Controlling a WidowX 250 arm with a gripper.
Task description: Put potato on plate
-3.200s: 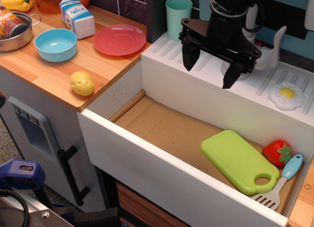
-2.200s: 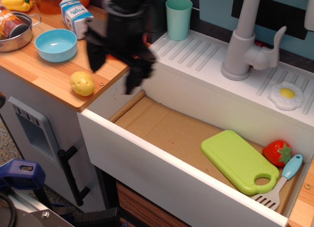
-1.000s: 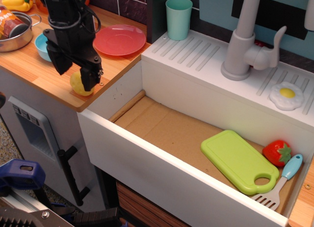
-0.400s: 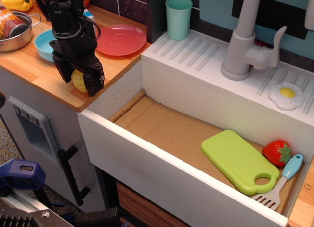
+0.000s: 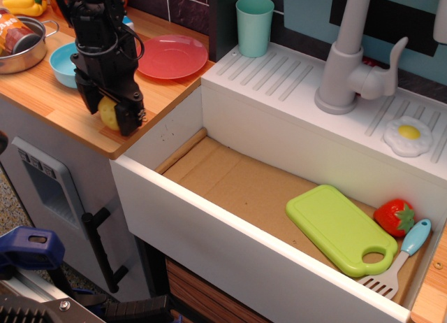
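Observation:
The pale-yellow potato (image 5: 107, 112) sits on the wooden counter near its front corner, and only a strip of it shows between the black fingers. My gripper (image 5: 109, 110) points down over it, with one finger on each side, closed against the potato. The coral-pink plate (image 5: 173, 56) lies empty on the counter, behind and to the right of the gripper. The arm hides part of the counter behind it.
A light-blue bowl (image 5: 61, 61) stands just left of the arm. A metal pot (image 5: 19, 52) with a can and a yellow pepper (image 5: 24, 0) are at far left. To the right, an open white drawer (image 5: 209, 204) holds a green cutting board (image 5: 341, 228), strawberry (image 5: 394, 217) and spatula (image 5: 399, 256).
The arm swung from over the sink to the left counter and came down over the potato. In the last half second the fingers closed in on the potato.

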